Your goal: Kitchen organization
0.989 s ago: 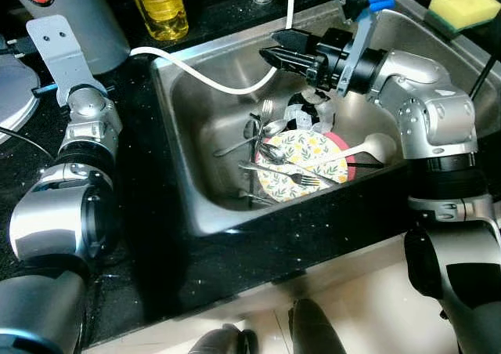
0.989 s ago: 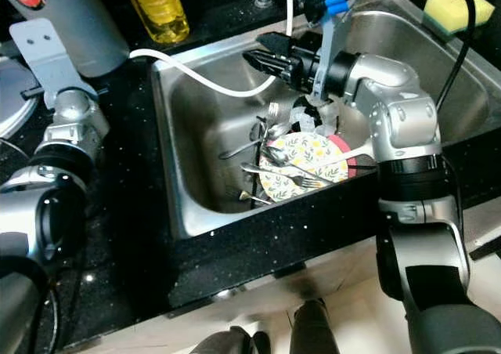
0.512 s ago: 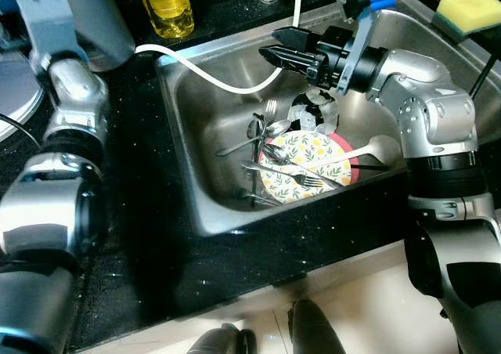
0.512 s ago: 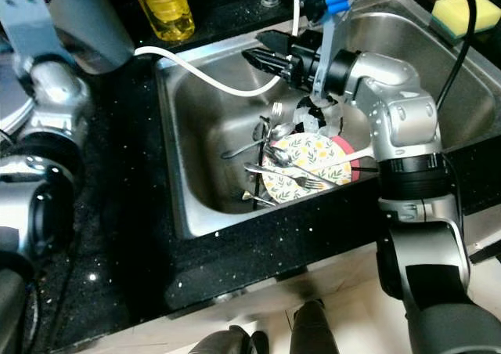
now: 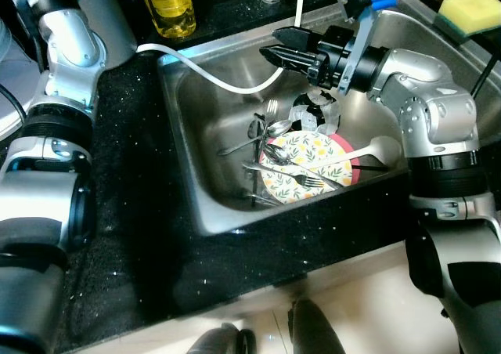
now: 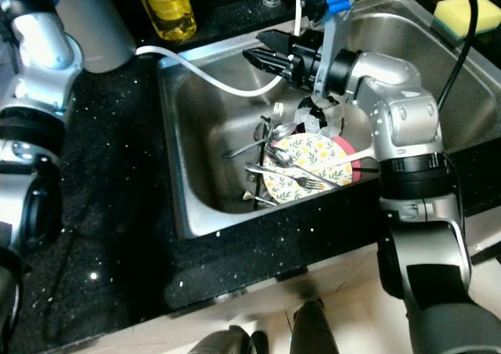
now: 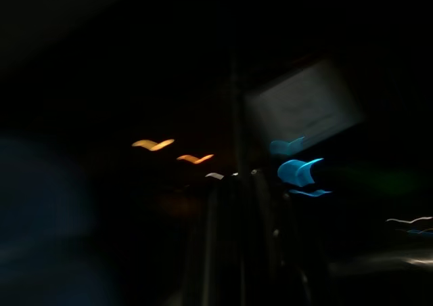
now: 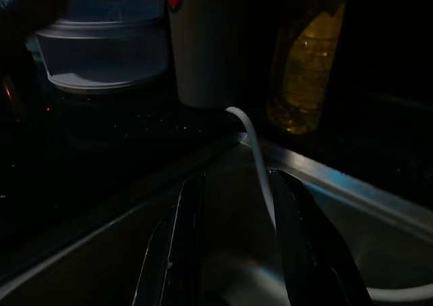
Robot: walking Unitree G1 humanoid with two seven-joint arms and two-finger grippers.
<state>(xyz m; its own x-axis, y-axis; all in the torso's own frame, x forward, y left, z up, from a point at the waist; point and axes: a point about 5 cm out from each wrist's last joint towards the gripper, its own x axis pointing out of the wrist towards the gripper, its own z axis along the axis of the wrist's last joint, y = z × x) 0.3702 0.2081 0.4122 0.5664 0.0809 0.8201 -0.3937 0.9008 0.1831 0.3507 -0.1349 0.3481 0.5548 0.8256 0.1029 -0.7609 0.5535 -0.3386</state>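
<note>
Right tool [image 5: 270, 50] hovers released, empty, over the sink [image 5: 196, 127]; plate [image 5: 301, 162] and cutlery [image 5: 258, 131] lie inside. Left tool's state: cannot tell.

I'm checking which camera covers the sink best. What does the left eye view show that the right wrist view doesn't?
Left eye view alone: the floral plate with forks and a white ladle in the sink, and the yellow sponge. Both: a grey container on the counter, the right gripper open above the sink, the white hose and the yellow bottle.
</note>
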